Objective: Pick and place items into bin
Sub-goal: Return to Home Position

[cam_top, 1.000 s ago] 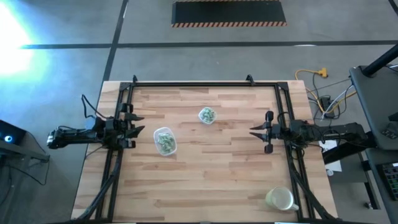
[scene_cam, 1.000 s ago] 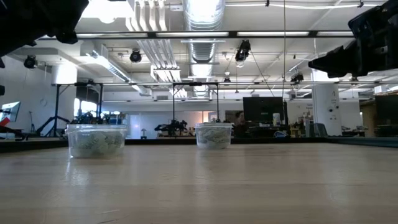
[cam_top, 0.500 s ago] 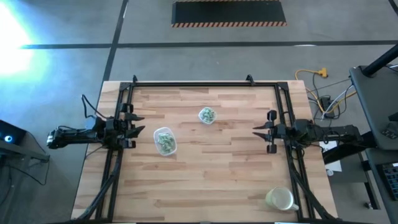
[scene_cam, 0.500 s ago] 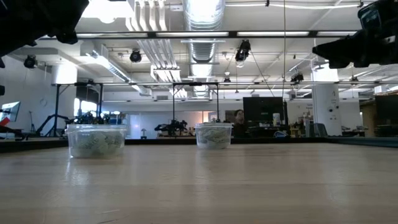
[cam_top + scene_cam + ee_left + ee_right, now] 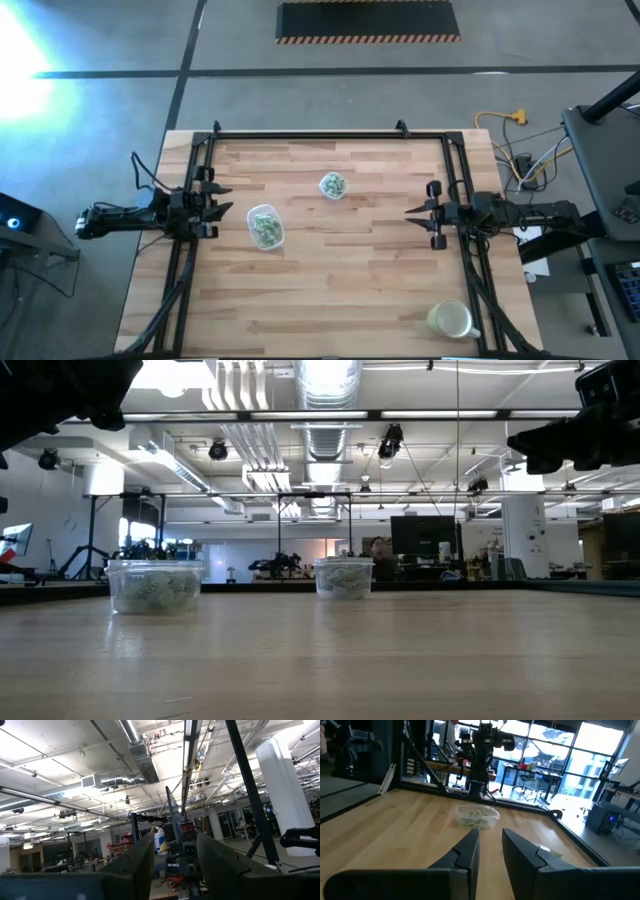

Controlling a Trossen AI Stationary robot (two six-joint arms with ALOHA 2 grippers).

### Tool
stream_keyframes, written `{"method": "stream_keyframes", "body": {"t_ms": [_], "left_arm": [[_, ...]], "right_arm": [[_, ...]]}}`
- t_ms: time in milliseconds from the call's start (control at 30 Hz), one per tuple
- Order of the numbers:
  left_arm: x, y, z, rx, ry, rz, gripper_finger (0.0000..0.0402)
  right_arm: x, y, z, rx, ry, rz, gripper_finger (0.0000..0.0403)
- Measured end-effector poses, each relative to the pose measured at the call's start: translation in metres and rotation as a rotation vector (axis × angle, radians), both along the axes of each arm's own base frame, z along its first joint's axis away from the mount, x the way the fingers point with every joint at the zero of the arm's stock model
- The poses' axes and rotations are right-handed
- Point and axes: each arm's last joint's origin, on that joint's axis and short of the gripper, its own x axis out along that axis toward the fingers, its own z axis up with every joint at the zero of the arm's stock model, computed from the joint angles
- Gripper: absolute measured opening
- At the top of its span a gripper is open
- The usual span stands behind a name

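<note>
The right claw point(image 5: 410, 212) hangs at the right edge of the table point(image 5: 350, 290) in the overhead view, fingers parted a little and gripping nothing. It has eased back toward its own side over the last second. At table level, the right arm point(image 5: 575, 438) has slid out toward the upper right corner. That reads as a retreat to rest, not a reach. The left claw point(image 5: 223, 199) sits parked at the left edge, fingers apart, empty too. And the packets point(image 5: 265, 229)? They lie in the big tub point(image 5: 120, 567), left of centre from above, and in the small tub point(image 5: 344, 563), up and to the right of it, the two well apart. No stray one can be picked out on the table, so the sorting looks finished or very nearly. The table-level view adds how high the packets are heaped in each tub. Only the overhead shows a yellowish cup point(image 5: 450, 320) at the table's lower right corner. The left wrist camera sees only ceiling point(image 5: 75, 760) and the lab beyond. The right wrist camera catches one tub mid-frame and a pale speck point(image 5: 549, 852) beside its finger, too small to name.
</note>
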Motion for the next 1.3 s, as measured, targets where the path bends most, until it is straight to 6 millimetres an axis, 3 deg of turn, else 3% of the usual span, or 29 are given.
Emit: {"method": "stream_keyframes", "body": {"t_ms": [1300], "left_arm": [[-0.0014,0.0001,0.0027,0.002,-0.032,0.004,0.0132]], "right_arm": [[0.0009,0.0,-0.0012,0.023,0.014,-0.002,0.0073]]}}
